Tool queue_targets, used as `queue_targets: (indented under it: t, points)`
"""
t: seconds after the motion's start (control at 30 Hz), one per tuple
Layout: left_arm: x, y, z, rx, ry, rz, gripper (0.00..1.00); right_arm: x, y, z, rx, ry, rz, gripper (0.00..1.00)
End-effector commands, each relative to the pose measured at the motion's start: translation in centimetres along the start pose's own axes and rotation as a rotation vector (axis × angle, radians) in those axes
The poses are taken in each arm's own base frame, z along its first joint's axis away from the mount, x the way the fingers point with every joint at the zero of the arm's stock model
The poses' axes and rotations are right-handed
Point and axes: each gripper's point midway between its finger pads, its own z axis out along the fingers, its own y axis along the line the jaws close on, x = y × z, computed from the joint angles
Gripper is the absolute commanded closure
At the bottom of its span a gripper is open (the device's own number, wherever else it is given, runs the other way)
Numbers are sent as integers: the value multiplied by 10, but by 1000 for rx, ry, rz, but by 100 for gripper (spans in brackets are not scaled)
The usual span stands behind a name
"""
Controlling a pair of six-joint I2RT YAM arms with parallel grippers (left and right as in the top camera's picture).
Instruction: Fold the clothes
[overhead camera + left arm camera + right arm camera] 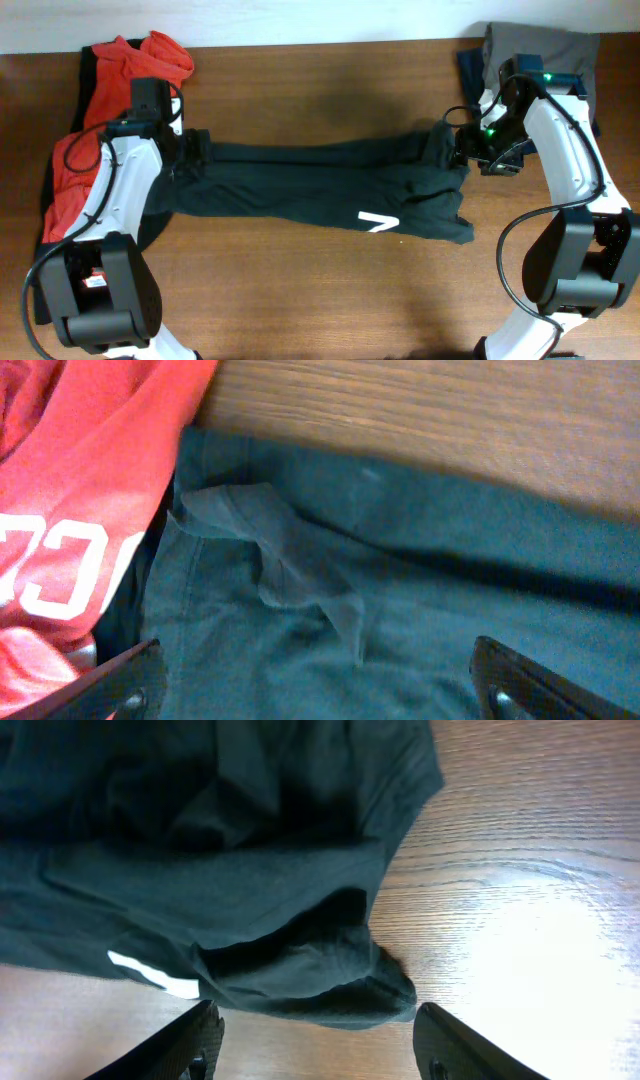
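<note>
The black T-shirt (310, 185) lies long sideways — one end under the left gripper (192, 152), one under the right gripper (456, 150) — both spread wide, empty.

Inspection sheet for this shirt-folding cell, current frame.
Surface: wooden table, bare wood showing around the cloth.
Job's things: black T-shirt stretched lengthwise across the middle; red T-shirt heaped at the left.
Clutter: grey garment at the far right corner.
End effectors: left end effector open over the black shirt's left end; right end effector open over its right end.
Cables: black cable loops along both arms.
Surroundings: white strip behind the table.
</note>
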Motion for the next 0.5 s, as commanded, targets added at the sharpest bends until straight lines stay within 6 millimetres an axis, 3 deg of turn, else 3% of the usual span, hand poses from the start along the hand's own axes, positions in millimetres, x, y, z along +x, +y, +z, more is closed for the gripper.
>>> queue_targets:
  t: [0.0,0.27,0.47]
  points:
    - [-1,-6,-5,37,13,121,2,-2,9,-13,-47,-29,-42,34]
    - [24,-5,-7,40,118,79,1,7,22,-12,-95,7,-80,33]
    - [33,-12,-15,81,148,65,1,19,48,-7,-95,45,-152,33]
